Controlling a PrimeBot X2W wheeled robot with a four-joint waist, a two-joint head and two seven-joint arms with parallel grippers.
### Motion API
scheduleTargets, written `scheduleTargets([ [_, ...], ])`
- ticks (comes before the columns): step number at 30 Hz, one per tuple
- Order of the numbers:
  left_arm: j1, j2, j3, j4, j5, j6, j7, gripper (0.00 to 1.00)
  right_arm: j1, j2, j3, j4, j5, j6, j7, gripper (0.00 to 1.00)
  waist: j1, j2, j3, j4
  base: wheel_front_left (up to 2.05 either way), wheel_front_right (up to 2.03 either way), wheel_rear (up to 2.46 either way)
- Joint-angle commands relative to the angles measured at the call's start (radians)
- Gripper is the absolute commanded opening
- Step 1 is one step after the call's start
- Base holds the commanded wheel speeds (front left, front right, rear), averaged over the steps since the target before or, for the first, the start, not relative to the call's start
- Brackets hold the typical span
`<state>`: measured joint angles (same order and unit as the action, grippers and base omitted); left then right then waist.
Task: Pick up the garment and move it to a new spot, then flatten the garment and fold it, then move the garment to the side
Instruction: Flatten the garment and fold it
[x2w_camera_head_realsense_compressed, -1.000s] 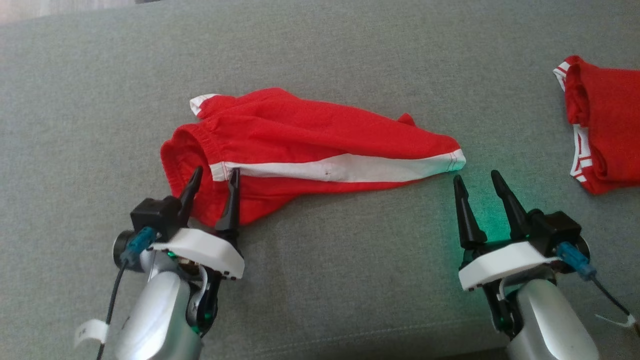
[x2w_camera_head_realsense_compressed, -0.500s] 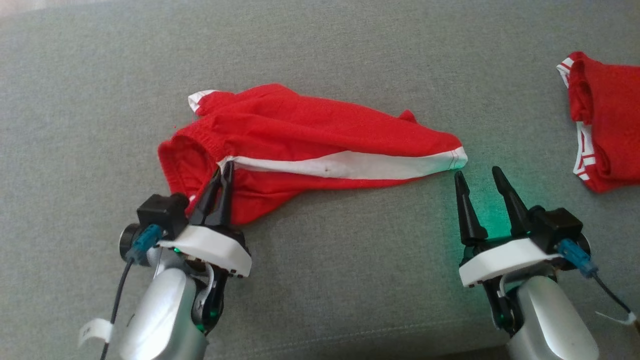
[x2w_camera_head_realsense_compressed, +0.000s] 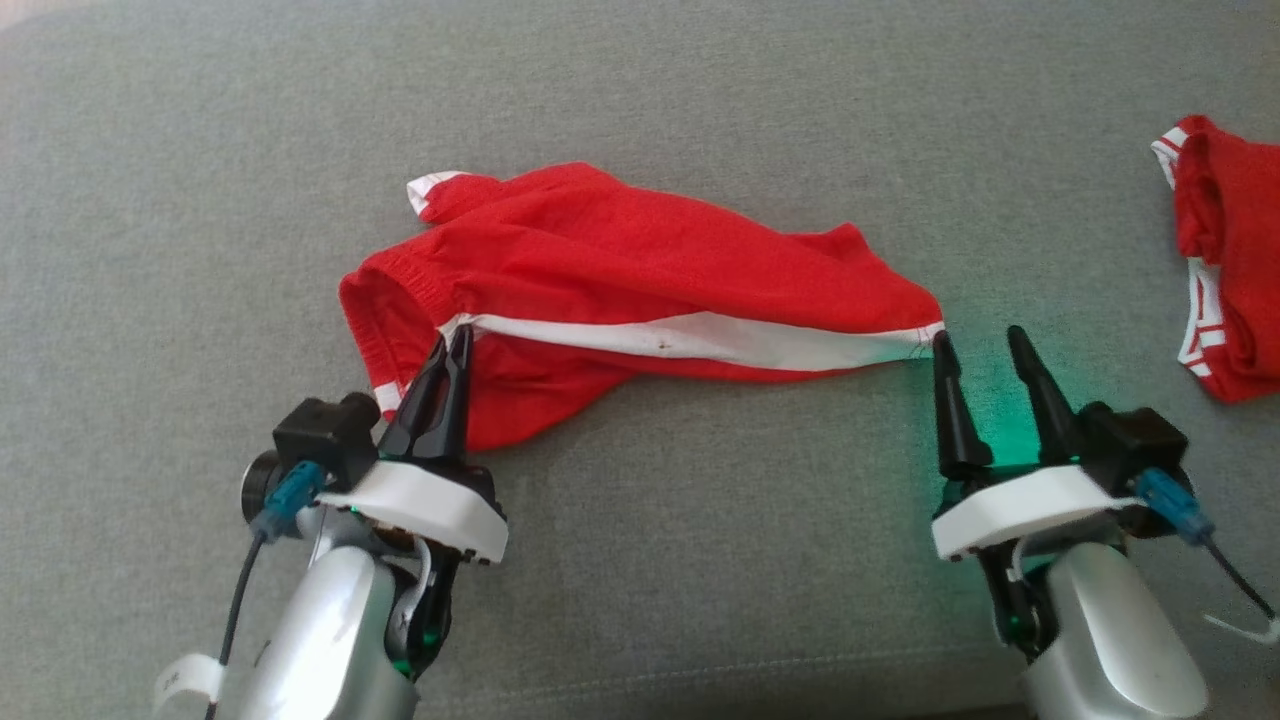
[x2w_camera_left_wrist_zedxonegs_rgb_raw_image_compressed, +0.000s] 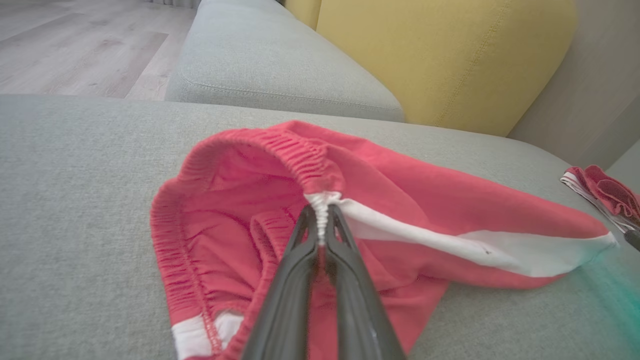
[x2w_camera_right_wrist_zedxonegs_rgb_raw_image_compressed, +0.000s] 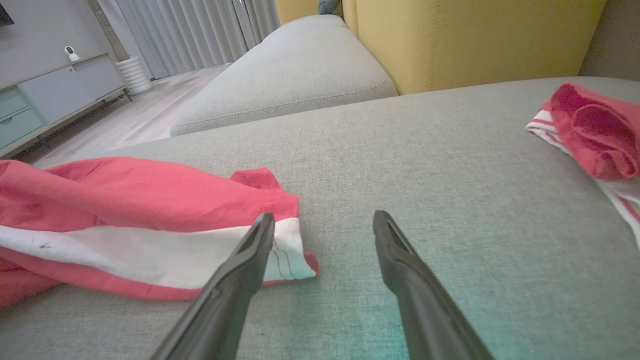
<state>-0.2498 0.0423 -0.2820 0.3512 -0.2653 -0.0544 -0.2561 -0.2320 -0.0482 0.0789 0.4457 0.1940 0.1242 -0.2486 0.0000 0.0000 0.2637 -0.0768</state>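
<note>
The garment (x2w_camera_head_realsense_compressed: 640, 290) is a pair of red shorts with a white side stripe, lying crumpled across the grey sofa cushion (x2w_camera_head_realsense_compressed: 640, 100). My left gripper (x2w_camera_head_realsense_compressed: 450, 345) is shut on the garment's elastic waistband where the white stripe begins (x2w_camera_left_wrist_zedxonegs_rgb_raw_image_compressed: 322, 210). The waistband edge is pinched between the two dark fingers. My right gripper (x2w_camera_head_realsense_compressed: 985, 340) stands open at the garment's leg hem (x2w_camera_right_wrist_zedxonegs_rgb_raw_image_compressed: 280, 250). Its left finger (x2w_camera_right_wrist_zedxonegs_rgb_raw_image_compressed: 255, 250) overlaps the white hem corner, and the right finger is over bare cushion.
A second red and white garment (x2w_camera_head_realsense_compressed: 1225, 250) lies at the far right of the cushion (x2w_camera_right_wrist_zedxonegs_rgb_raw_image_compressed: 595, 130). Yellow back cushions (x2w_camera_left_wrist_zedxonegs_rgb_raw_image_compressed: 440, 55) stand behind, another grey seat (x2w_camera_right_wrist_zedxonegs_rgb_raw_image_compressed: 290, 75) is beyond, and wooden floor lies past it.
My left gripper closed from open onto the waistband. The right gripper moved slightly up toward the leg hem and stayed open. The garment's waist end looks slightly drawn up.
</note>
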Motion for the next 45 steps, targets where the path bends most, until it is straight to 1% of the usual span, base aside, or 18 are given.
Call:
scheduleTargets([
  [1, -0.018, 0.008, 0.024, -0.031, 0.008, -0.004, -0.006, 0.0, -0.032, -0.002, 0.027, -0.017, 0.007, 0.007, -0.013, 1.0, 0.0, 0.0, 0.002, 0.002, 0.0, 0.0, 0.0],
  [9, -0.026, 0.008, 0.018, -0.028, 0.008, -0.002, -0.006, 0.0, -0.075, -0.002, 0.079, 0.062, -0.01, 0.007, -0.013, 1.0, 0.0, 0.0, 0.01, 0.014, 0.0, 0.0, 0.0],
  [10, -0.028, 0.008, 0.017, -0.027, 0.008, -0.002, -0.006, 0.0, -0.08, -0.002, 0.086, 0.078, -0.011, 0.007, -0.013, 0.91, 0.0, 0.0, 0.011, 0.015, 0.0, 0.0, 0.0],
  [11, -0.029, 0.008, 0.016, -0.027, 0.008, -0.002, -0.006, 0.0, -0.087, -0.002, 0.091, 0.087, -0.012, 0.007, -0.013, 0.77, 0.0, 0.0, 0.011, 0.017, 0.0, 0.0, 0.0],
  [13, -0.031, 0.008, 0.015, -0.026, 0.009, -0.001, -0.006, 0.0, -0.097, -0.002, 0.1, 0.099, -0.011, 0.007, -0.013, 0.14, 0.0, 0.0, 0.013, 0.019, 0.0, 0.0, 0.0],
  [14, -0.032, 0.008, 0.015, -0.026, 0.009, -0.001, -0.006, 0.0, -0.101, -0.002, 0.103, 0.095, -0.011, 0.007, -0.013, 0.0, 0.0, 0.0, 0.013, 0.02, 0.0, 0.0, 0.0],
  [16, -0.034, 0.008, 0.018, -0.029, 0.011, -0.002, -0.006, 0.0, -0.106, -0.002, 0.103, 0.082, -0.009, 0.007, -0.013, 0.0, 0.0, 0.0, 0.012, 0.021, 0.0, 0.0, 0.0],
  [20, -0.035, 0.008, 0.035, -0.064, 0.02, -0.006, -0.006, 0.0, -0.099, -0.002, 0.09, 0.014, -0.01, 0.007, -0.013, 0.0, 0.0, 0.0, -0.011, 0.022, 0.0, 0.0, 0.0],
  [25, -0.05, 0.008, 0.062, -0.123, 0.071, -0.034, -0.006, 0.0, -0.104, -0.008, 0.078, -0.087, 0.008, 0.007, -0.013, 0.0, 0.0, 0.0, -0.071, 0.02, 0.0, 0.0, 0.0],
  [26, -0.066, 0.017, 0.071, -0.15, 0.091, -0.049, -0.006, 0.0, -0.115, -0.022, 0.081, -0.128, 0.019, 0.007, -0.013, 0.0, 0.0, 0.0, -0.101, 0.019, 0.0, 0.0, 0.0],
  [29, -0.108, 0.049, 0.071, -0.195, 0.109, -0.065, -0.006, 0.0, -0.145, -0.051, 0.081, -0.188, 0.041, 0.007, -0.013, 0.0, 0.0, 0.0, -0.142, 0.018, 0.0, 0.0, 0.0],
  [32, -0.173, 0.093, 0.061, -0.238, 0.105, -0.073, -0.006, 0.0, -0.184, -0.083, 0.077, -0.24, 0.075, 0.007, -0.013, 0.0, 0.0, 0.0, -0.173, 0.017, 0.0, 0.0, 0.0],
  [35, -0.257, 0.15, 0.029, -0.267, 0.095, -0.075, -0.006, 0.0, -0.235, -0.124, 0.086, -0.276, 0.089, 0.007, -0.013, 0.0, 0.0, 0.0, -0.185, 0.016, 0.0, 0.0, 0.0],
  [38, -0.359, 0.206, -0.012, -0.255, 0.066, -0.076, -0.006, 0.0, -0.307, -0.147, 0.086, -0.294, 0.102, 0.007, 0.007, 0.0, 0.0, 0.0, -0.164, 0.017, 0.0, 0.0, 0.0],
  [39, -0.359, 0.206, -0.012, -0.255, 0.066, -0.076, -0.006, 0.0, -0.307, -0.147, 0.086, -0.294, 0.102, 0.007, 0.007, 0.0, 0.0, 0.0, -0.164, 0.017, 0.0, 0.0, 0.0],
  [41, -0.438, 0.235, -0.042, -0.225, 0.049, -0.076, -0.004, 0.0, -0.364, -0.154, 0.088, -0.288, 0.108, 0.007, 0.025, 0.0, 0.0, 0.0, -0.135, 0.02, 0.0, 0.0, 0.0],
  [43, -0.519, 0.257, -0.062, -0.178, 0.038, -0.076, 0.001, 0.0, -0.429, -0.161, 0.098, -0.262, 0.106, 0.007, 0.039, 0.0, 0.0, 0.0, -0.1, 0.021, 0.0, 0.0, 0.0],
  [45, -0.597, 0.265, -0.075, -0.125, 0.032, -0.076, 0.006, 0.0, -0.507, -0.168, 0.107, -0.217, 0.1, 0.007, 0.042, 0.0, 0.0, 0.0, -0.058, 0.02, 0.0, 0.0, 0.0],
])
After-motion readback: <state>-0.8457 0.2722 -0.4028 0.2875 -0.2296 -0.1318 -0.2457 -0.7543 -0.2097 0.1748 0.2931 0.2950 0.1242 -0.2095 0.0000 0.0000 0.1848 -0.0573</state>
